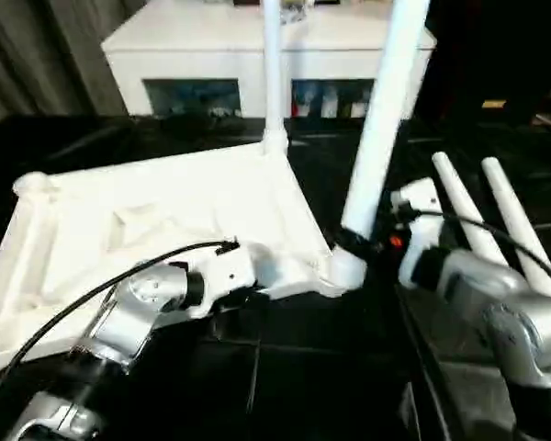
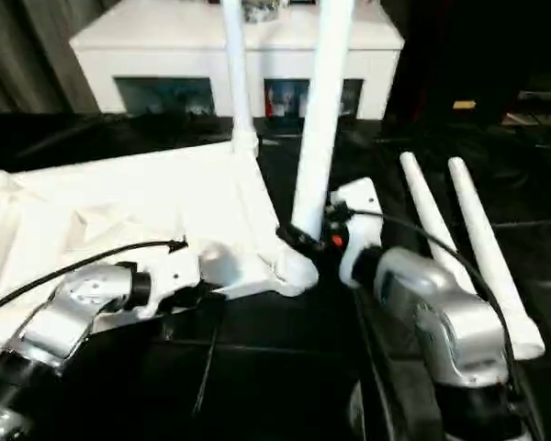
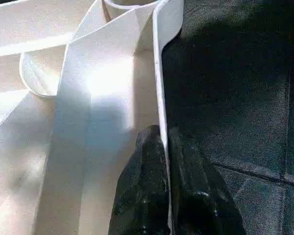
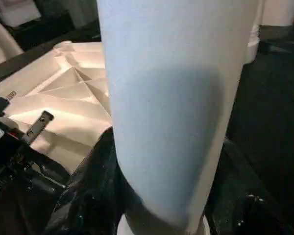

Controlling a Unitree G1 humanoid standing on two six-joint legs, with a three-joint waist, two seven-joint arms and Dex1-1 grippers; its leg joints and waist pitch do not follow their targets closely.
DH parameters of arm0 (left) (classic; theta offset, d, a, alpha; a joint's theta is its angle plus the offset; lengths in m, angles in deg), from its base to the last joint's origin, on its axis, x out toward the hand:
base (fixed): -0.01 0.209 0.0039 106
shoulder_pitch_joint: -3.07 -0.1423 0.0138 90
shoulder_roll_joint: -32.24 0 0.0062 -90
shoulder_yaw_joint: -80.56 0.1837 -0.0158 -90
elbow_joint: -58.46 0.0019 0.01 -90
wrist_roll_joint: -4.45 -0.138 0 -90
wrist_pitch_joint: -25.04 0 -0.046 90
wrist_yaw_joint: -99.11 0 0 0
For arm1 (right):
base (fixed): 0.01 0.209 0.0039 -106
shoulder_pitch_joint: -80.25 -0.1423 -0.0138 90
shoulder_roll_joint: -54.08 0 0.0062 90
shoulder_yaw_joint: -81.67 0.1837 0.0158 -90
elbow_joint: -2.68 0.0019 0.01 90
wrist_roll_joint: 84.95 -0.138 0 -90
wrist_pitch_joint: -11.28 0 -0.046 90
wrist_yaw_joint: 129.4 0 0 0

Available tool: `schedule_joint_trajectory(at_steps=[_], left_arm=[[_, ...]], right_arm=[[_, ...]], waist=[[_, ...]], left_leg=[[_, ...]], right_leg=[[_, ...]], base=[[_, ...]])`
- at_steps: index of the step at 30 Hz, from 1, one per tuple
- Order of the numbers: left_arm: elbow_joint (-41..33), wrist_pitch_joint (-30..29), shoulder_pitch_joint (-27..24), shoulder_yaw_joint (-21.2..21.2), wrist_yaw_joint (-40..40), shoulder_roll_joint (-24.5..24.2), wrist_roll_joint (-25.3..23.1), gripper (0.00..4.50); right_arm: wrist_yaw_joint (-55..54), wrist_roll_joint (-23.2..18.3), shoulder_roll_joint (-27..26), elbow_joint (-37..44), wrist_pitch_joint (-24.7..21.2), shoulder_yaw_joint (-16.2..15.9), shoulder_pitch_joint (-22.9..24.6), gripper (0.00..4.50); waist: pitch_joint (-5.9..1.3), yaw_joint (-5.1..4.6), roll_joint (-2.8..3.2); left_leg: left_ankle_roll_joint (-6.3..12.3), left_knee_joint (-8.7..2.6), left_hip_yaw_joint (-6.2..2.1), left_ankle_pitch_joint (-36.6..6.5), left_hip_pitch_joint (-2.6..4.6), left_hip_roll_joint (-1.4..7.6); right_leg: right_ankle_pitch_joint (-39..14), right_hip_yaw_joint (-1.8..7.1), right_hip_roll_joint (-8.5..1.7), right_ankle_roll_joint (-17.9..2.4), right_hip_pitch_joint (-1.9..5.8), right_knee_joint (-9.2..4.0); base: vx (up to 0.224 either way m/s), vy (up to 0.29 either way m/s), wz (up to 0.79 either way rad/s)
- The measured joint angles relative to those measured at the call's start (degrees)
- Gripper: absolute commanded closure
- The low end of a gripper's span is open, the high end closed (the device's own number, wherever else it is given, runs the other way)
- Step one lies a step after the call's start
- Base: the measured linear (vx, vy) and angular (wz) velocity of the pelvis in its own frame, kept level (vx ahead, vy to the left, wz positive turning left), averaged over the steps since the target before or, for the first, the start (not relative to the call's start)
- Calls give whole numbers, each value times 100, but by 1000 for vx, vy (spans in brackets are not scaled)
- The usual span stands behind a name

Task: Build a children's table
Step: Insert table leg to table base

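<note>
The upturned table top [image 1: 165, 220] is lying on the black surface [image 1: 331, 367]. The left tool [image 3: 159, 196] is pinching its rim; the right tool [image 4: 152, 196] is apparently clamping the near-corner leg [image 1: 381, 119], which should be twisted plumb.

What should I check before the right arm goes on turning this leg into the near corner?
1. Right gripper around the near leg, low, near its base: ok; its fingers sit on both sides in the right wrist view.
2. Left gripper clamped on the table top's rim: ok, one finger each side of the edge.
3. Near leg standing in its corner socket: ok, though it leans slightly.
4. Thread fully seated: cannot tell, the joint is hidden.
5. Far leg upright in its corner: ok.
6. Two spare legs lying to the robot's right, apart from the table top: ok.
</note>
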Motion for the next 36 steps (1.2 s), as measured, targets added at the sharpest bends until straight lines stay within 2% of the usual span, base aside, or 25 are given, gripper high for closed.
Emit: schedule_joint_trajectory(at_steps=[5, 10, 15, 25, 29, 33, 36], left_arm=[[-147, -137, -44, 3, 5, -63, -27, 450], [-196, -205, -45, 51, 60, -79, -29, 450], [-240, -250, -50, 73, 57, -98, -27, 450], [-244, -294, -50, 88, 58, -171, 21, 450], [-245, -315, -50, 94, 59, -191, 22, 450], [-249, -318, -49, 107, 60, -196, 25, 450], [-248, -320, -48, 116, 71, -197, 30, 450]], right_arm=[[176, 181, -8, -465, 342, -194, -118, 264], [340, 351, -27, -837, 635, -442, -261, 264], [459, 409, -89, -1113, 873, -457, -300, 264], [608, 468, -316, -1862, 1295, -451, -555, 264], [672, 430, -460, -2166, 1391, -331, -617, 265], [687, 311, -499, -2212, 1430, -197, -535, 265], [688, 192, -578, -2143, 1579, -24, -281, 265]], waist=[[9, -17, -81], [3, -24, -115], [-4, -15, -135], [-3, -45, -171], [-12, -51, -207], [-15, -36, -218], [-17, -28, -219]], left_leg=[[-4, 0, 2, 0, 6, 5], [-5, 3, 5, 1, 11, 4], [-5, 3, 5, 1, 10, 4], [-5, 3, 6, 1, 12, 6], [-7, 3, 6, 2, 18, 8], [-7, 3, 7, 2, 20, 8], [-7, 3, 7, 2, 22, 8]], right_leg=[[-5, -1, 3, -6, -3, 14], [-2, 2, 2, -11, 3, 15], [-2, 1, 2, -11, 3, 15], [-1, 2, 3, -13, 17, 20], [0, 2, 4, -14, 24, 22], [0, 1, 4, -14, 26, 22], [0, 1, 4, -14, 29, 21]], base=[[0, 0, 0], [0, 0, 0], [0, 0, 0], [0, 0, 0], [0, 0, 0], [0, 0, 0], [0, 0, 0]])
